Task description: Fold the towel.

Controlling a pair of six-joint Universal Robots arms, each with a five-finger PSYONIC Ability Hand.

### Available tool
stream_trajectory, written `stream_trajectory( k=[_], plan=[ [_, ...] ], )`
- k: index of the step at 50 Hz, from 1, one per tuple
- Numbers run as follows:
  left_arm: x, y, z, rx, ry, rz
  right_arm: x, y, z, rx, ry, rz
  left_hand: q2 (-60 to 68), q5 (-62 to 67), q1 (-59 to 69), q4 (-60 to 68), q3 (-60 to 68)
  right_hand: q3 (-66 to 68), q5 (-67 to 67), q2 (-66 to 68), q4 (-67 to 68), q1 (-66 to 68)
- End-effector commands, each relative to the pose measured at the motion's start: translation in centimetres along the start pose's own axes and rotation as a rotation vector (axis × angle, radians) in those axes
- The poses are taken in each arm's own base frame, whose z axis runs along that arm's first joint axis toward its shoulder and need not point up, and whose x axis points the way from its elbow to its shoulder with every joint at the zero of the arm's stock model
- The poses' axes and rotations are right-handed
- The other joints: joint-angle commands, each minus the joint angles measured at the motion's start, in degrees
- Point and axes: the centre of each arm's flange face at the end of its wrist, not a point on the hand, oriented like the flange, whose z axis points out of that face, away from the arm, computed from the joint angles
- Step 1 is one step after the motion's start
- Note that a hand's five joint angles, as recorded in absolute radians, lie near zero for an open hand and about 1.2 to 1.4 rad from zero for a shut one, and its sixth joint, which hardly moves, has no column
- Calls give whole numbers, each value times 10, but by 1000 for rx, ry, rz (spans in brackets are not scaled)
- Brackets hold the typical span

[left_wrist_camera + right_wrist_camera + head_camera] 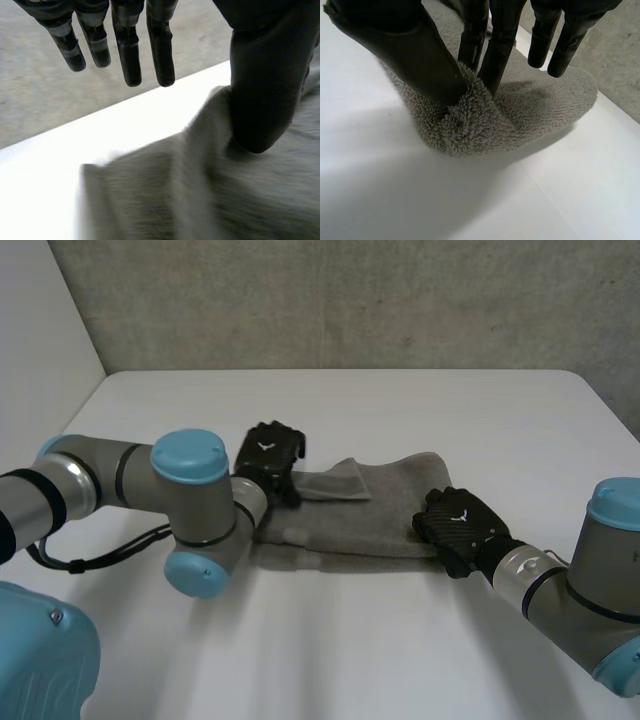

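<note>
Blue-capped joints of the left arm (190, 500) sit closest in the head view, reaching across the near left of the white table (400, 410). That arm ends in the left hand (268, 462), which is moving at the left end of the grey towel (370, 525).

The towel lies flat across the middle of the table, stretched between the 2 hands. At its left end a flap is turned over onto the cloth, just beside the left hand.

In the left wrist view the hand is spread wide. Its fingers (160, 50) are straight and clear of the cloth, with the grey wall (40, 100) behind them. Only its thumb (265, 90) comes down on the towel, the tip pressing into the pile near the edge. Nothing is gripped between thumb and fingers.

On the right arm (590, 590), the right hand (460, 525) sits at the towel's right end, by the near edge. In the right wrist view it has hold of the cloth. Thumb and 2 straight fingers pinch a bunched ridge of terry, which rises off the table at the pinch. The other fingers hang straight above the towel without touching it, and a rounded corner of the towel lies just past the fingertips.
</note>
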Motion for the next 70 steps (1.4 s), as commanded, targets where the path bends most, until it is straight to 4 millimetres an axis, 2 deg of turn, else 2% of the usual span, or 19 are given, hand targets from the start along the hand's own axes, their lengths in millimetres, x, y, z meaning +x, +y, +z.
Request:
stream_trajectory(
  k=[1,9,13,19,22,24,27,32,38,40,48,55,63,70],
  plan=[
    [-38,-1,10,5,-111,-14,0,0,0,0,0,0,6,5,6,-31,-28,-27,12,26,-44,35],
    [-46,1,2,-30,-128,-22,0,0,0,0,0,0,1,0,1,-31,-28,-27,13,27,-44,36],
    [-55,11,-3,-69,-147,-28,0,0,0,0,0,0,-1,-2,-1,-31,-28,-27,13,28,-44,36],
    [-59,18,-11,-105,-147,-35,0,0,0,-1,2,0,-4,-6,-4,-31,-28,-27,12,26,-44,35],
    [-56,16,-19,-116,-137,-36,0,0,0,0,2,-1,-4,-6,-4,-31,-28,-27,12,26,-44,35],
    [-53,5,-29,-108,-116,-39,1,-1,0,0,6,-1,-2,-4,-2,-31,-28,-27,12,26,-44,35],
    [-49,0,-36,-104,-90,-39,1,-2,-1,3,8,-3,-2,-4,-2,-31,-28,-27,8,22,-44,31],
    [-27,-21,-63,-82,83,-34,2,-4,-2,8,12,-1,1,-1,1,-31,-28,-27,-4,11,-44,20],
    [-21,-24,-78,-86,147,-35,4,-7,-3,11,23,-2,3,1,3,-31,-28,-27,-12,2,-44,11],
    [-22,-18,-83,-107,144,-30,5,-7,-4,9,27,0,3,1,3,-31,-28,-27,-22,-8,-44,1],
    [-22,-3,-95,-161,148,-13,15,-6,-10,-7,51,15,3,1,3,-31,-28,-27,-61,-47,-44,-38],
    [-19,-6,-101,-161,151,-11,22,5,-14,-48,71,42,3,1,3,-31,-28,-27,-198,-184,-44,-175],
    [-22,-12,-108,-149,139,-11,30,9,-19,-64,83,61,-2,-4,-2,-31,-28,-27,-197,-183,-44,-174],
    [-39,-15,-104,-141,91,-25,26,16,-16,-77,75,64,-4,-6,-4,-31,-28,-27,-190,-176,-44,-167]
  ],
)
